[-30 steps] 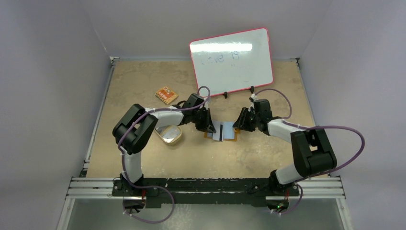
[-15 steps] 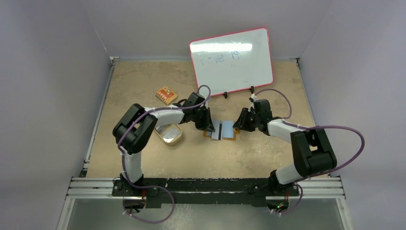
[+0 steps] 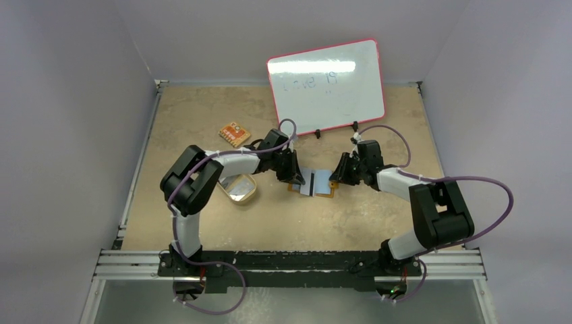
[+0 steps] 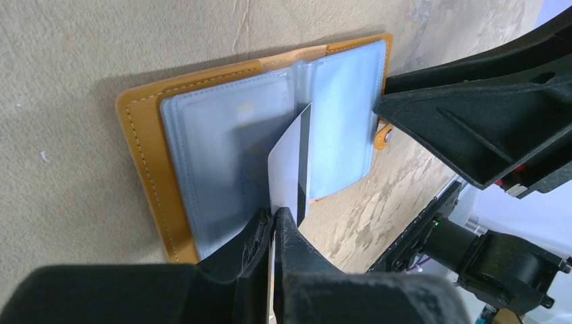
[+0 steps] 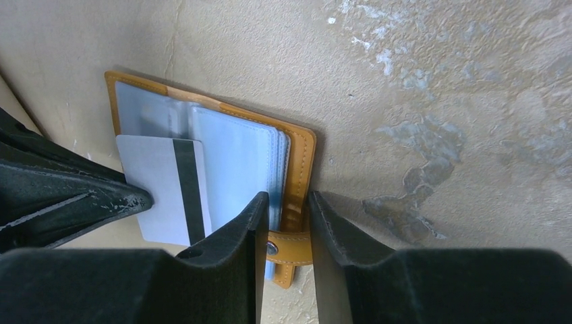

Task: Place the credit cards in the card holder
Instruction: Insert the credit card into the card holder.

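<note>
Card holder (image 4: 138, 142) lay open, my right pincer (image 5: 287, 200) nipped narrowly over its snap edge to steady it. My left pincer (image 4: 273, 217) clamped one credit card (image 4: 291, 162), angled toward a sleeve (image 4: 222, 148).

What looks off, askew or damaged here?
Nothing damaged or spilled. Only the thin grey card with a dark stripe is askew: the left tool pinches it tilted on edge over the open orange folding card holder.

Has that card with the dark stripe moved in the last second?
Yes, slightly: the card, pinched by the left gripper, has edged right across the card holder, which lies unmoved.
</note>
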`<state>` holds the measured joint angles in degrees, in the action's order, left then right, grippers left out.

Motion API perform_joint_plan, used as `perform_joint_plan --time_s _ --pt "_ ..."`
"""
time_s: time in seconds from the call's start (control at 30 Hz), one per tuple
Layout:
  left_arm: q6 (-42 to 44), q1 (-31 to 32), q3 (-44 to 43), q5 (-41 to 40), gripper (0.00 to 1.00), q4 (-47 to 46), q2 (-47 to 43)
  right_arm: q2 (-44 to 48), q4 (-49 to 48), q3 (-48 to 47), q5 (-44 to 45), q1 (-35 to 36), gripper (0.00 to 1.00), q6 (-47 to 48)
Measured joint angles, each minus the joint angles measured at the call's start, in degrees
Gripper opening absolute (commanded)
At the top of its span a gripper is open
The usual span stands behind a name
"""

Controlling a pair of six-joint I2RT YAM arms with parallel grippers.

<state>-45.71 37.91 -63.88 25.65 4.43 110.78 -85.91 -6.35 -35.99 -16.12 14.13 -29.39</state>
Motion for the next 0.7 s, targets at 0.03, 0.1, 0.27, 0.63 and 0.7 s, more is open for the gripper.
perform_joint_plan --time_s 0.03,0.1,0.27,0.63,0.7 --pt "0.3 0.0 -0.4 -0.2 0.0 0.5 0.0 0.0 0.0 0.0 0.0 0.0 0.3 0.1" --pt "0.9 0.0 -1.2 -0.6 0.0 1.5 0.0 -0.1 0.0 0.0 0.0 0.0 0.29 0.1" --pt "2.0 0.0 -1.9 -1.2 0.0 2.7 0.0 -0.1 0.2 0.0 0.0 0.0 0.28 0.3" --pt "3.4 -0.8 -3.2 -0.3 0.0 4.0 1.4 -0.8 -0.4 -0.2 -0.3 0.0 0.27 0.5" --pt "4.0 -1.0 -4.4 0.4 0.0 4.9 2.2 -0.9 -0.4 -0.2 -0.3 0.0 0.27 0.6"
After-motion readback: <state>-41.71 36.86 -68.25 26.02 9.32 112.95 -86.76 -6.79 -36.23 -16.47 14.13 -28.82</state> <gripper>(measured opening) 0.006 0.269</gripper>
